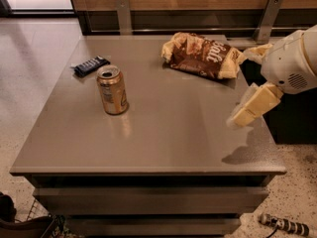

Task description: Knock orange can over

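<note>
The orange can (112,90) stands upright on the left part of the grey table (163,143), its silver pull-tab top showing. My gripper (246,114) hangs from the white arm (292,61) over the table's right edge, well to the right of the can and apart from it. It holds nothing that I can see.
A brown-and-yellow snack bag (203,55) lies at the back of the table, just left of the arm. A dark snack bar (91,65) lies behind the can at the back left. A wooden wall with metal brackets (124,15) runs behind the table. Speckled floor surrounds it.
</note>
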Available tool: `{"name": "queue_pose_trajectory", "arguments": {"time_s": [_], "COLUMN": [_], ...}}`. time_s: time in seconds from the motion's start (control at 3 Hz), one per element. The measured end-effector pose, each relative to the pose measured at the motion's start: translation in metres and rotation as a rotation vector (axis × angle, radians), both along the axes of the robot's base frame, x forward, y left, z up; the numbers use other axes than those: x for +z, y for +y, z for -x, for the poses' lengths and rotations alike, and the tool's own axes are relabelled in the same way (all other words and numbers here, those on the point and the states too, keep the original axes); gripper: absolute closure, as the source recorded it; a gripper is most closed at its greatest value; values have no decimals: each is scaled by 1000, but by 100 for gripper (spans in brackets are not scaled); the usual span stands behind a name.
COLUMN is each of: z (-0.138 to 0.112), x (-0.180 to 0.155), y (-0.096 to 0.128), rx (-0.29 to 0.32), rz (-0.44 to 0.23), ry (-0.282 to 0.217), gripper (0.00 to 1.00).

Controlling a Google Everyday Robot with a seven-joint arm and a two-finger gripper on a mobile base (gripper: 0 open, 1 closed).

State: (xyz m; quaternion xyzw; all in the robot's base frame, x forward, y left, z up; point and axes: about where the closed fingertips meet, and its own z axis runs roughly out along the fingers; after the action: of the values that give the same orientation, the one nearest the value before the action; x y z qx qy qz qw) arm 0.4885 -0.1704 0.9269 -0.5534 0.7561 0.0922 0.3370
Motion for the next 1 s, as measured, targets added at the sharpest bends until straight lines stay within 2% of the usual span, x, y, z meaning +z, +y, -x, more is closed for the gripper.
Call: {"name": "queue_pose_trajectory", "arguments": {"time_s": [0.33,0.67,1.0], "z": [-31,-51,-52], "x": [-9,-3,-3], "y": [33,61,64], "rx": [22,63,68], "rz": [-258,-434,-440], "ry": [-80,-138,-140], "gripper": [0,0,0]}}
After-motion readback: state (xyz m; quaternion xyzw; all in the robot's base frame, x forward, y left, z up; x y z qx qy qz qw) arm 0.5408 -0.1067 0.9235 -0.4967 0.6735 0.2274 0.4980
